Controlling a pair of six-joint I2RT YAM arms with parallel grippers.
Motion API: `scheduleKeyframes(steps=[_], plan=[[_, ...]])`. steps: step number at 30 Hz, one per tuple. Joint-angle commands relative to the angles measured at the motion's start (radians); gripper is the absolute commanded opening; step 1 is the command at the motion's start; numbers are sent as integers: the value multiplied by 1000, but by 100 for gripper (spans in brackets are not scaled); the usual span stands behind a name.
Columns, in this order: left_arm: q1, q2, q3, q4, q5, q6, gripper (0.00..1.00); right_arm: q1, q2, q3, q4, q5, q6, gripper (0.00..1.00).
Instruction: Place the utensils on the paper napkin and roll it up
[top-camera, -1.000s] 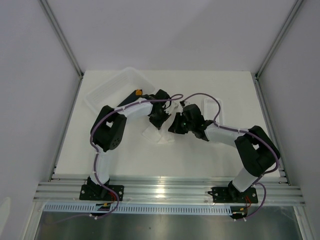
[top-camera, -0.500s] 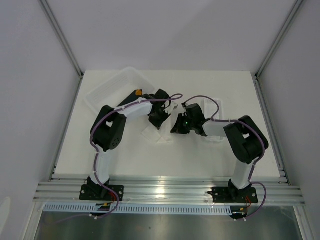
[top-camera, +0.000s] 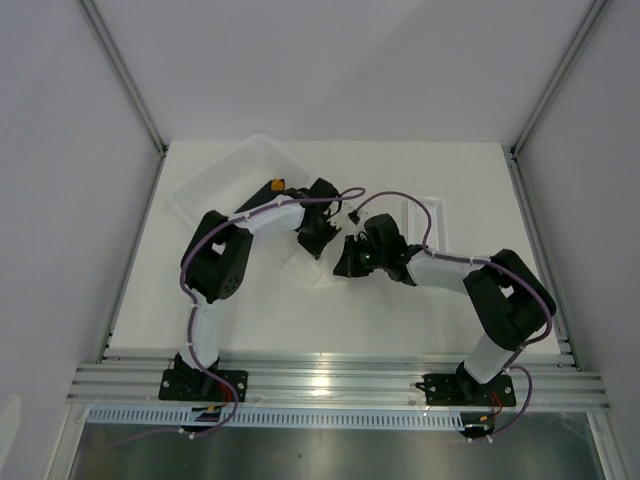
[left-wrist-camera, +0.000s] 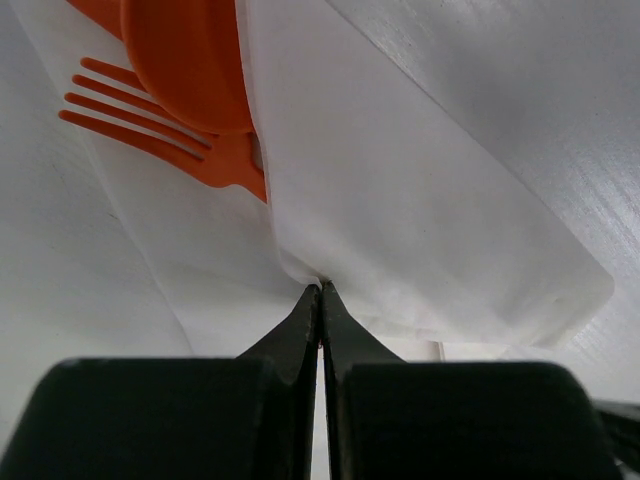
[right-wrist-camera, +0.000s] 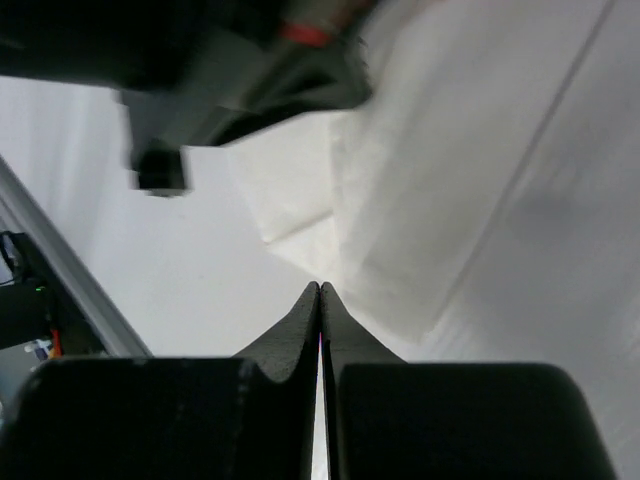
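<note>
The paper napkin lies folded over the orange utensils. The fork and the spoon stick out from under its fold. My left gripper is shut, pinching the fold's near edge. My right gripper is shut too, its tips on the edge of the paper napkin from the other side. In the top view the left gripper and right gripper meet at mid-table over the napkin, which they partly hide.
A large translucent bin stands at the back left, beside the left arm. A narrow ribbed white tray lies behind the right arm. The left arm's wrist fills the top of the right wrist view.
The right arm has moved its gripper slightly nearer, onto the napkin's edge, and its jaws have closed the last bit. The left gripper has stayed put, shut.
</note>
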Motion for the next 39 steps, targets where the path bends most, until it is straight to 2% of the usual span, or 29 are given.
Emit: scheduleKeyframes(steps=[1, 13, 23, 33, 39], plan=[[9, 6, 27, -11, 9, 5, 1, -6, 54, -39, -7, 12, -4, 2], [11, 11, 30, -8, 8, 7, 1, -40, 116, -45, -67, 12, 12, 1], [9, 9, 30, 1, 6, 13, 1, -19, -42, 30, -101, -17, 1, 2], [9, -7, 33, -2, 8, 14, 1, -55, 137, 11, -55, -32, 32, 0], [11, 12, 47, -8, -1, 13, 1, -80, 101, -30, -19, -75, 43, 1]])
